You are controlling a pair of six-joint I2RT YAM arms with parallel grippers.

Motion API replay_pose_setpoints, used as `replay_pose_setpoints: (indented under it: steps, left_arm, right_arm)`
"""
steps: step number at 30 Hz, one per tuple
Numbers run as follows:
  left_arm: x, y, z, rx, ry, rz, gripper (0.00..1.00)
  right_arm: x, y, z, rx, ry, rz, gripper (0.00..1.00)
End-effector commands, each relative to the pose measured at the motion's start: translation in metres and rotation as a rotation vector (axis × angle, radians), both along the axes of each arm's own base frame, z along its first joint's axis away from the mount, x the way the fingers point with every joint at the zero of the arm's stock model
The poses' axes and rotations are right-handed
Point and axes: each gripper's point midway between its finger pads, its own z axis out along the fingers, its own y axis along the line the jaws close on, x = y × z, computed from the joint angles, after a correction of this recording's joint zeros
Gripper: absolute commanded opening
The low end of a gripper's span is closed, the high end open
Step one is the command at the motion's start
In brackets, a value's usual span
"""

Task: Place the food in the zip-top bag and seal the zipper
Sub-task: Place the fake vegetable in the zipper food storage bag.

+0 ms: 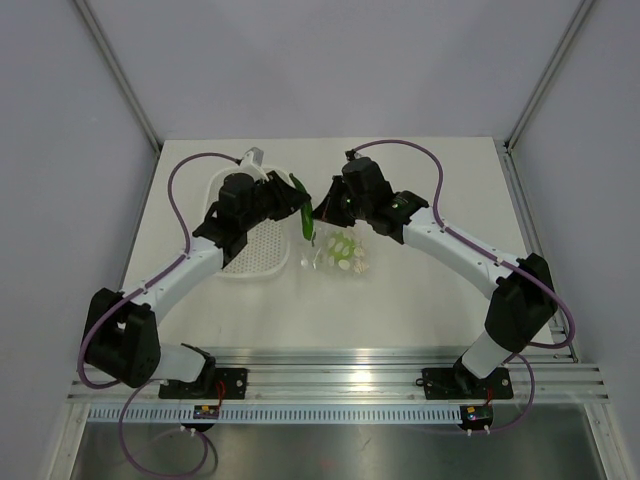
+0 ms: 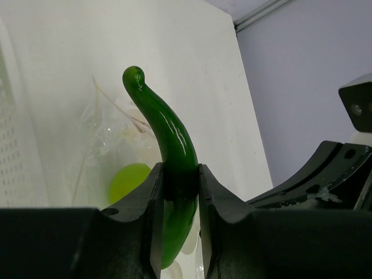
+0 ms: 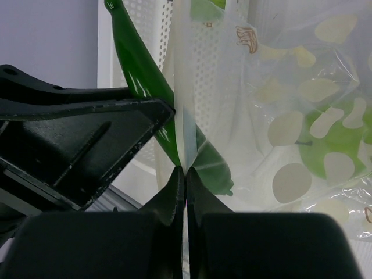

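Above table centre | left end effector (image 2: 177, 200) clamps chili pepper (image 2: 168, 139) | right end effector (image 3: 185, 177) pinches zip-top bag (image 3: 290, 116) edge

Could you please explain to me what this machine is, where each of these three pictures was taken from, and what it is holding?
These are two robot arms bolted at the near edge of a white table. The overhead picture comes from a fixed camera above and behind them; the other two come from small cameras on each wrist, looking out past that arm's own two fingers.

The left gripper is clamped on a curved green chili pepper, a toy food, and holds it up near the middle of the table. The right gripper is pinched shut on a thin edge of the zip-top bag, a clear bag printed with cream dots. A lime-green ball already shows through the bag's plastic. A white perforated tray lies on the table under the left arm.

The bag's zipper cannot be judged from these views.
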Motion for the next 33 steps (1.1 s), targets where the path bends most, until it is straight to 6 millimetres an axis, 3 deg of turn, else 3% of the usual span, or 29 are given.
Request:
replay_pose_setpoints:
  steps: [1,3,5,7,8,14,22,31,33]
  left_arm:
    - [-0.004,-0.012,0.02,-0.048,-0.081,-0.04,0.0]
    - [-0.009,-0.012,0.019,-0.044,-0.078,-0.04,0.0]
    - [-0.014,-0.01,0.01,-0.029,-0.052,-0.042,0.3]
    - [-0.017,-0.01,0.009,-0.012,-0.051,-0.06,0.46]
    - [-0.019,-0.01,0.009,-0.004,-0.048,-0.07,0.59]
    - [-0.027,-0.005,0.022,0.057,-0.064,-0.09,0.63]
    - [-0.037,0.018,0.06,0.192,-0.167,-0.071,0.64]
    - [-0.028,0.074,0.082,0.346,-0.162,0.097,0.64]
    - [-0.023,0.093,0.084,0.37,-0.136,0.156,0.7]
  right_arm:
    - [0.001,0.005,0.032,0.076,-0.06,0.005,0.0]
    - [0.002,0.006,0.034,0.078,-0.062,0.001,0.0]
    - [0.003,0.006,0.035,0.084,-0.065,0.0,0.0]
    - [0.004,0.007,0.032,0.082,-0.06,0.0,0.0]
    - [0.004,0.008,0.034,0.085,-0.064,0.0,0.0]
    - [0.003,0.004,0.031,0.075,-0.067,-0.01,0.0]
    - [0.004,0.001,0.032,0.052,-0.09,-0.003,0.0]
    - [0.001,-0.003,0.056,0.027,-0.185,0.052,0.0]
    - [0.0,-0.005,0.061,0.019,-0.209,0.063,0.0]
